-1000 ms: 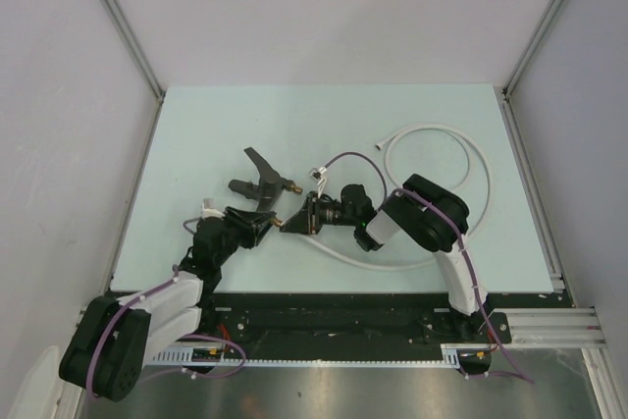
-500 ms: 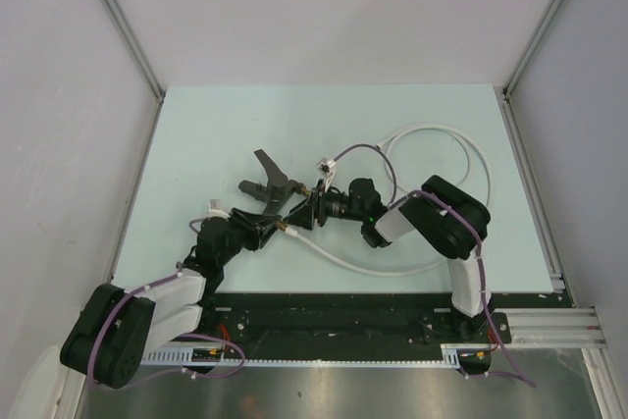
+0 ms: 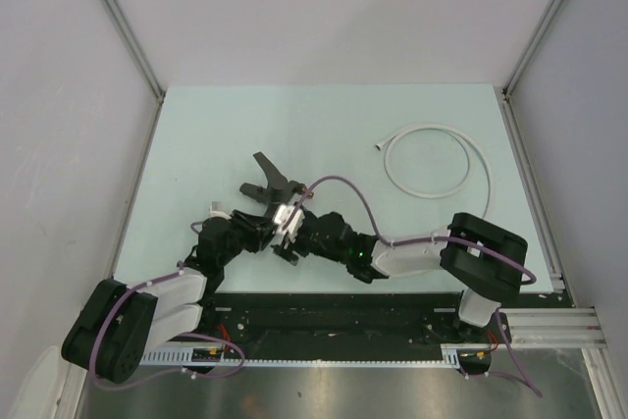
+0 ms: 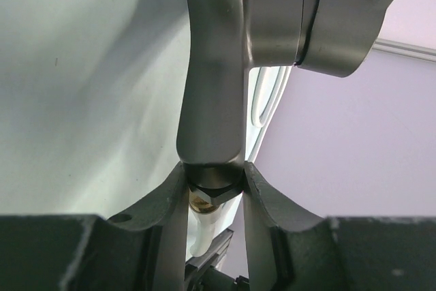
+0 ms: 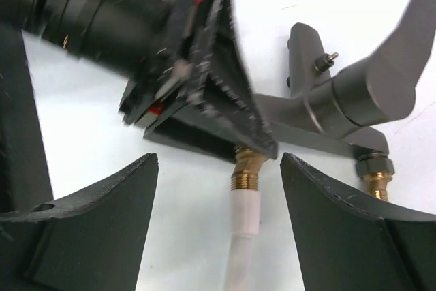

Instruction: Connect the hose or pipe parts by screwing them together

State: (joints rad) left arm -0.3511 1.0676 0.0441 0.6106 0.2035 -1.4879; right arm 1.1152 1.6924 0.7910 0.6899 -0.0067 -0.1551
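My left gripper [image 4: 213,176] is shut on the dark hex nut at the lower end of the grey T-shaped tap fitting [image 4: 211,66]. In the top view the fitting [image 3: 267,183] juts away from the left gripper [image 3: 265,227], lever handle toward the far side. A brass connector [image 5: 245,176] on the white hose [image 5: 244,236] runs up into that gripped end, partly hidden by the left fingers. My right gripper [image 5: 219,163] is open, its jaws wide on either side of the hose end and touching nothing. The hose [image 3: 432,128] loops at the back right.
The right arm [image 3: 422,257] lies low across the near middle of the table, its purple cable [image 3: 343,183] arching over it. The hose's free end [image 3: 379,146] points left. A black rail [image 3: 334,316] runs along the near edge, and grey walls close in both sides.
The right gripper has opened and let go of the hose connector. The right arm has swung its elbow right and nearer the front edge. The left gripper still holds the fitting, shifted slightly.
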